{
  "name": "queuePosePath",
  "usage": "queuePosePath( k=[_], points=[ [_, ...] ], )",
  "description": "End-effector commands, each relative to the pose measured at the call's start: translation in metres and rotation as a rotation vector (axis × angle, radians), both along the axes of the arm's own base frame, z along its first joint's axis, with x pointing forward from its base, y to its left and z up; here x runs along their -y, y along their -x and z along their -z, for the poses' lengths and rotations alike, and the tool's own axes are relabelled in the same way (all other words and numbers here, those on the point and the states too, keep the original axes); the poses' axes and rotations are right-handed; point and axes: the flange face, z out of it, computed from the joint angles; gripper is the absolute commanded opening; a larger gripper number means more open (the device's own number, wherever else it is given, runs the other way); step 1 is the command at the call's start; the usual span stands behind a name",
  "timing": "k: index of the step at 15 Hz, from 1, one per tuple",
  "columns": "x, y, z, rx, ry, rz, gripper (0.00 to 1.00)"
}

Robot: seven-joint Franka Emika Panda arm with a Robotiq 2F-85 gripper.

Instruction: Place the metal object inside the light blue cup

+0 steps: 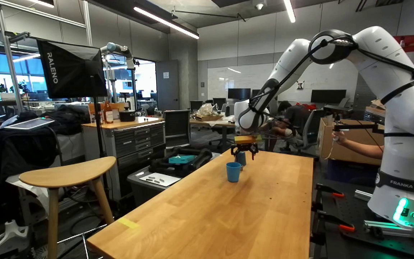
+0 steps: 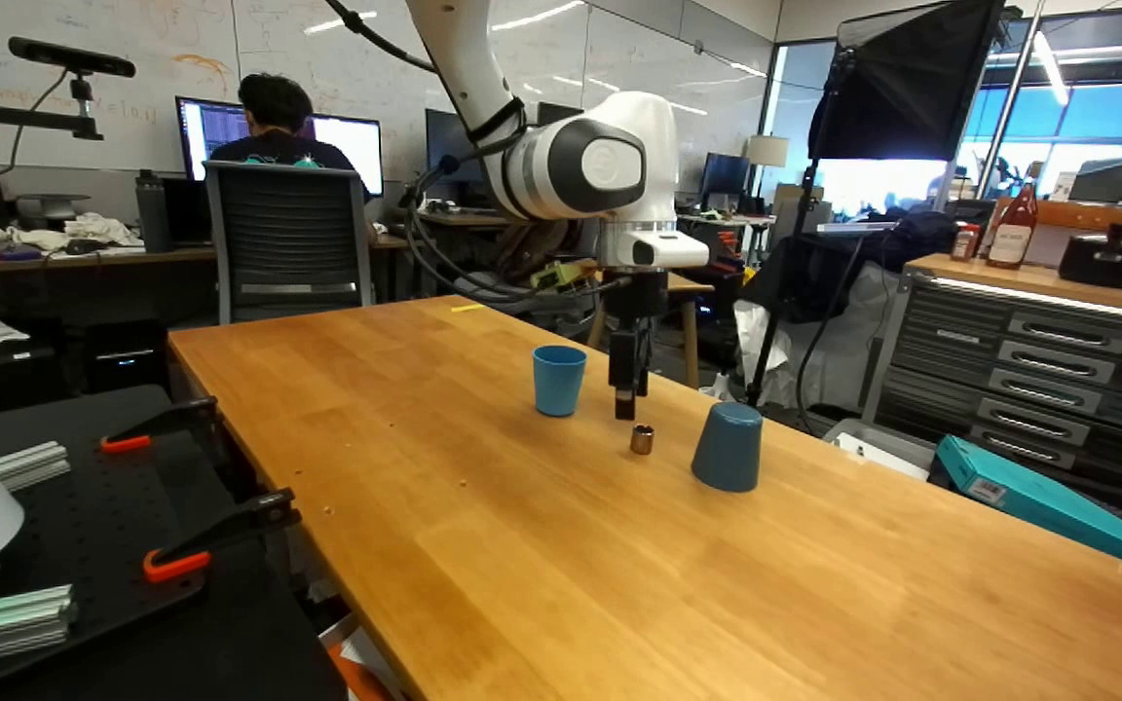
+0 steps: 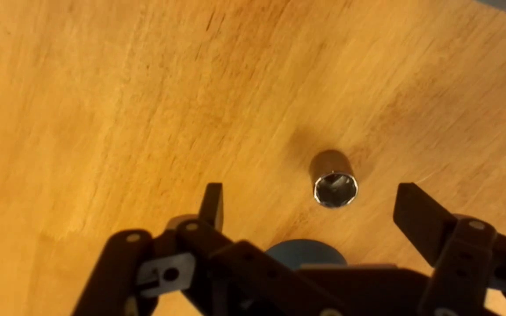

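Wooden desk carries the metal socket below the wide-spread, empty end effector, light blue cup near it; off-centre descent could topple the socket or strike the dark cup.

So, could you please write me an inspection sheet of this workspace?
Surface: wooden table, yellow tape near one end, a few small dark marks.
Job's things: metal socket, upright on the table; light blue cup, upright, its inside not fully seen.
Clutter: darker blue cup, upside down near the socket.
Gripper: open above the table, holding nothing.
Cables: black cable running along the robot arm.
Surroundings: wooden stool, seated person with back turned, someone's hand beyond the arm in an exterior view.
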Motion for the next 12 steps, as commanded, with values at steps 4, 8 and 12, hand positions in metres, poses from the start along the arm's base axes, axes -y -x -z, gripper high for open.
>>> queuePosePath(
  k=[4,8,12],
  points=[
    [-0.002,-0.021,0.036,0.054,0.018,0.058,1.00],
    [-0.001,-0.027,0.048,0.079,0.035,0.072,1.00],
    [-0.005,-0.027,0.058,0.095,0.037,0.076,0.58]
  ],
)
